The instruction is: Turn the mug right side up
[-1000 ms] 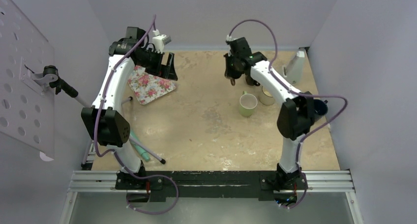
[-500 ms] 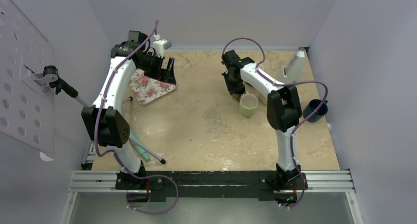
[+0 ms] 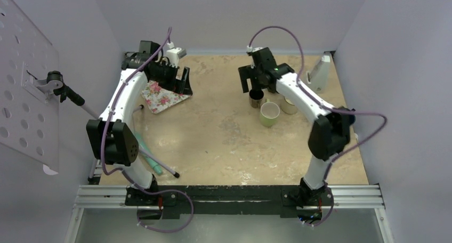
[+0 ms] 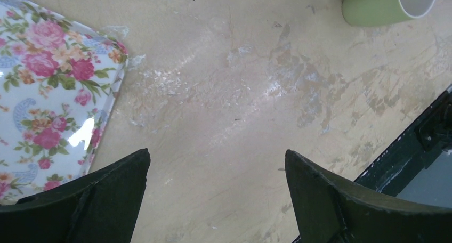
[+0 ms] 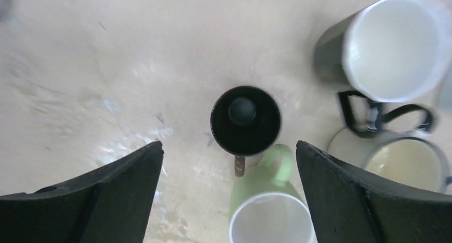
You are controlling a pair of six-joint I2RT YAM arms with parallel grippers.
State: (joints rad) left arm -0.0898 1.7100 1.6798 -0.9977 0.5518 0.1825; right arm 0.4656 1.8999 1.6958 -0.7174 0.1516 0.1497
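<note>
A small dark mug (image 5: pixel 245 120) stands right side up on the table, its mouth open upward and its thin handle pointing at a green mug (image 5: pixel 272 211). In the top view the dark mug (image 3: pixel 257 98) sits just below my right gripper (image 3: pixel 253 79). In the wrist view the right gripper (image 5: pixel 228 144) hovers above the mug, open, its fingers apart from it and nothing between them. My left gripper (image 4: pixel 216 155) is open and empty over bare table; in the top view the left gripper (image 3: pixel 180 78) is at the back left.
The green mug (image 3: pixel 269 114), a cream mug (image 3: pixel 289 104) and a grey mug with a white inside (image 5: pixel 394 46) crowd the dark mug. A blue mug (image 3: pixel 347 115) sits by the right arm's elbow. A floral tray (image 3: pixel 162 95) lies under the left arm; a white object (image 3: pixel 320 72) stands back right.
My right gripper came down beside the green mug with the dark mug, opened and let it go. The mug now stands on the table. The left arm barely moved.
</note>
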